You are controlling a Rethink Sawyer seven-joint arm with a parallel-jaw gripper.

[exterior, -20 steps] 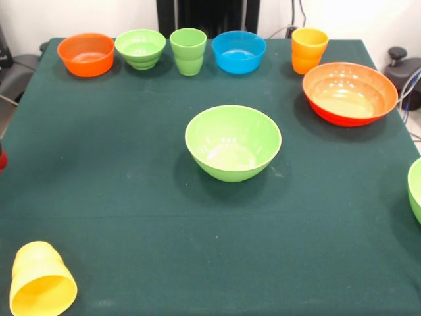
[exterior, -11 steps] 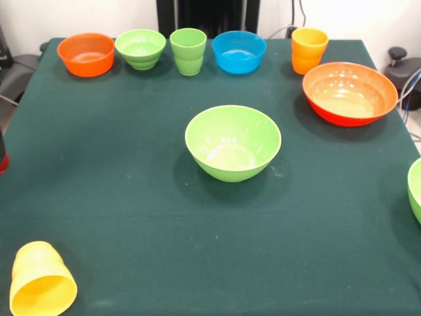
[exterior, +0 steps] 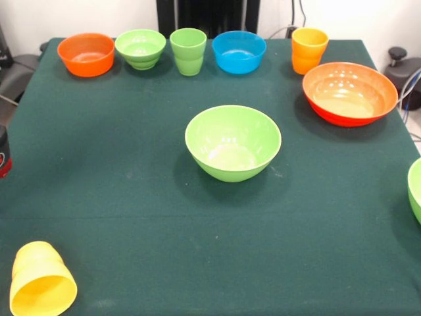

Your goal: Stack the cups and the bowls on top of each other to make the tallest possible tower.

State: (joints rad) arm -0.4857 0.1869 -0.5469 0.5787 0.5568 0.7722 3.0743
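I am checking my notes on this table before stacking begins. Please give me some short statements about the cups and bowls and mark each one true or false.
1. The yellow cup lies on its side. True.
2. The blue bowl sits inside the large green bowl. False: it stands alone in the far row.
3. The green cup stands upright between the small green bowl and the blue bowl. True.
4. The orange-red bowl is upside down. False: it opens upward.
5. Something is already stacked. False: every piece stands or lies by itself on the cloth.

A red and black arm part shows at the left edge
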